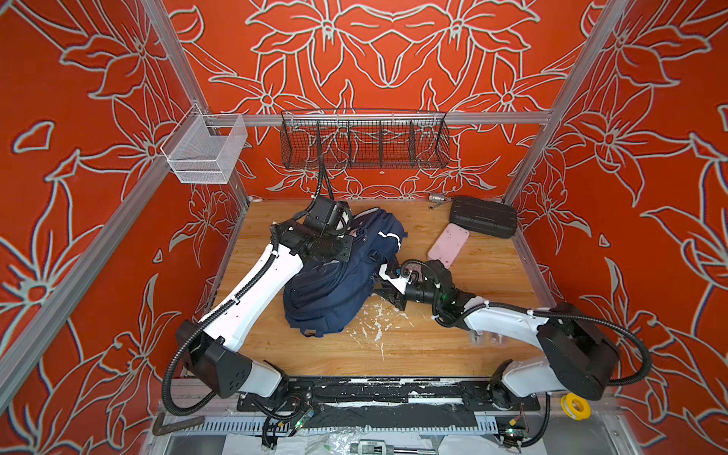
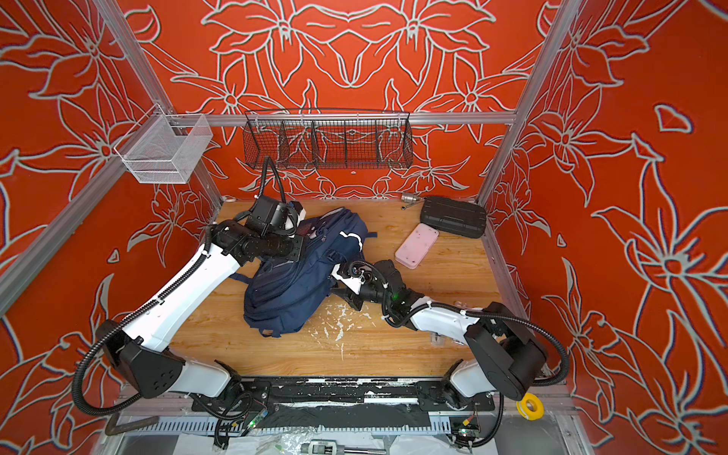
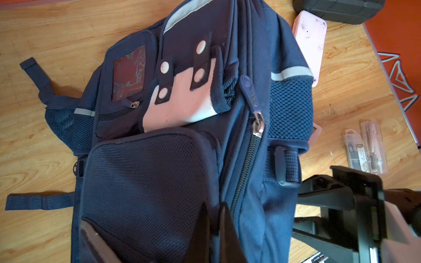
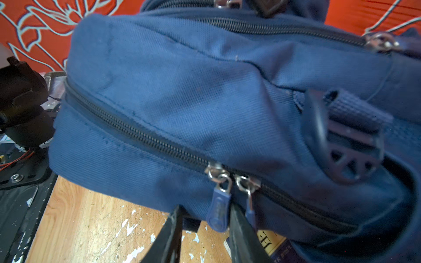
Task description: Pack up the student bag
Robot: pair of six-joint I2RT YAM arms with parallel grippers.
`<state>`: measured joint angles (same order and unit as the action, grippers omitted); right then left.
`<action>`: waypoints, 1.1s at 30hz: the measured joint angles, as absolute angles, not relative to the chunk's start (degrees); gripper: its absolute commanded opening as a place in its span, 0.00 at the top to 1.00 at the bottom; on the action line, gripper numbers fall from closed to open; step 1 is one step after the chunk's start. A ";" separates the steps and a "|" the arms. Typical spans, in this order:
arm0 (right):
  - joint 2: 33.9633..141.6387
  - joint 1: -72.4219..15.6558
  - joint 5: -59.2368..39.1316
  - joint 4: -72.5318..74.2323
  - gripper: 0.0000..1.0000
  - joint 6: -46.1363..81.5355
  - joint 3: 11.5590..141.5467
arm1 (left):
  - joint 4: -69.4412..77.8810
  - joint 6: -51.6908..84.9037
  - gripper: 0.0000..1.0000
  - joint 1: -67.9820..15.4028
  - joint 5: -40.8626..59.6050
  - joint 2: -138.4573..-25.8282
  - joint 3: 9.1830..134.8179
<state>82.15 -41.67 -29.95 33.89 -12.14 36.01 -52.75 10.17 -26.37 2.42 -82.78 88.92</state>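
The student bag (image 1: 338,283) (image 2: 303,275) is a navy backpack lying on the wooden table. Its white patch (image 3: 182,107) faces up. My left gripper (image 3: 213,205) is shut, pinching a fold of the bag's fabric beside a closed zipper (image 3: 248,159). In both top views the left wrist hides those jaws. My right gripper (image 4: 205,206) (image 1: 388,289) is at the bag's right side, well above the table. Its jaws are open, and a blue zip pull (image 4: 218,214) hangs between them, close to one finger (image 4: 237,227). A second pull (image 4: 249,211) hangs just outside.
A black ribbed case (image 1: 483,216) and a pink case (image 1: 448,245) lie at the back right. Clear plastic packets (image 3: 364,148) lie near the right arm. A printed book corner (image 4: 273,246) shows under the bag. A black wire basket (image 1: 364,142) and a white mesh basket (image 1: 205,151) hang on the rail.
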 measured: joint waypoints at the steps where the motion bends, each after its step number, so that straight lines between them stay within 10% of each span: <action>1: 82.35 -41.67 -30.15 34.30 0.68 -11.55 36.01 | -52.80 10.20 1.00 -26.37 2.44 -82.78 88.92; 33: 87.77 -41.58 -31.81 39.66 1.00 -2.92 37.74 | -54.39 11.51 1.00 -26.65 2.39 -85.27 91.79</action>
<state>87.77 -41.58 -31.81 39.66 -2.92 37.74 -54.39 11.51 -26.65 2.39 -85.27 91.79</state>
